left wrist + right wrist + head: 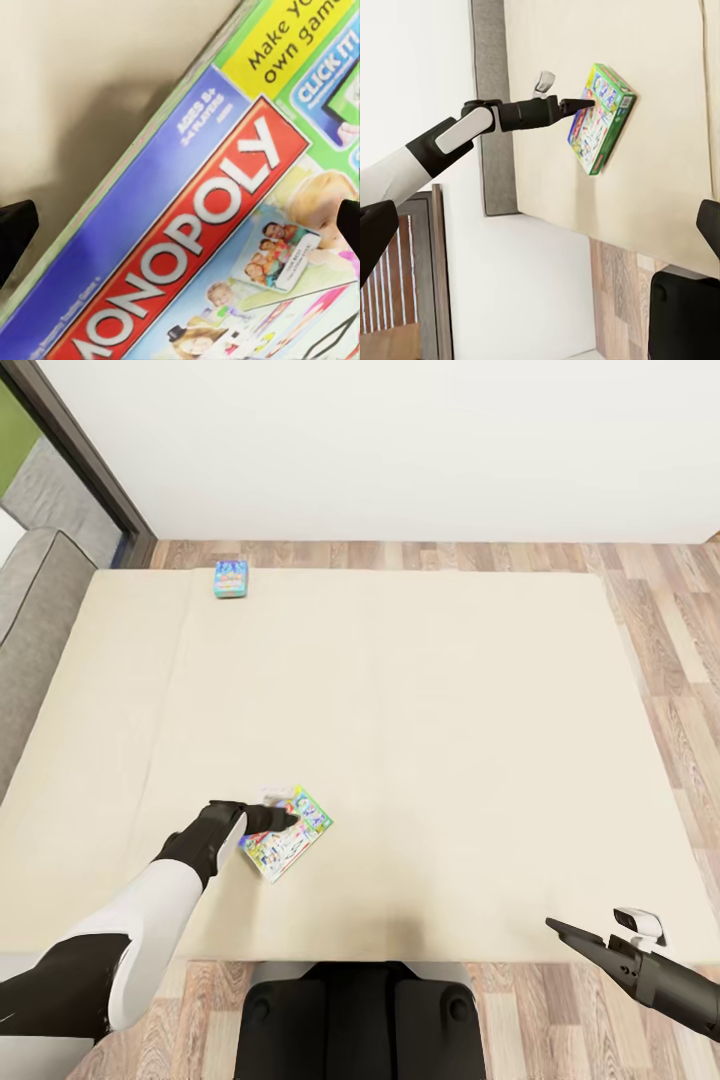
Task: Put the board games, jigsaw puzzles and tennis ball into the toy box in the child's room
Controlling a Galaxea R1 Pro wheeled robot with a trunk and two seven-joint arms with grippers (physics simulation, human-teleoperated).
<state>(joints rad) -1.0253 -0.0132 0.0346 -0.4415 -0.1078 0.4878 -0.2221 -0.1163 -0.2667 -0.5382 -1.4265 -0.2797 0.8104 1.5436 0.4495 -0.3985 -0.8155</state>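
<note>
A colourful Monopoly board game [287,834] lies flat on the cream bed [450,740] near its front edge. My left gripper [290,819] hovers right over it, open. In the left wrist view the box lid [202,225] spans the gap between the two black fingertips [15,232]. The right wrist view shows a left fingertip [583,104] at the box's upper edge [604,120]. A second, blue board game [231,579] lies at the bed's far left corner. My right gripper [566,933] is open and empty beyond the bed's front right edge.
A grey padded panel [40,620] runs along the bed's left side, with a dark door frame [90,460] behind it. Wooden floor [670,640] lies to the right and beyond the bed. My dark base [360,1020] sits at the front edge.
</note>
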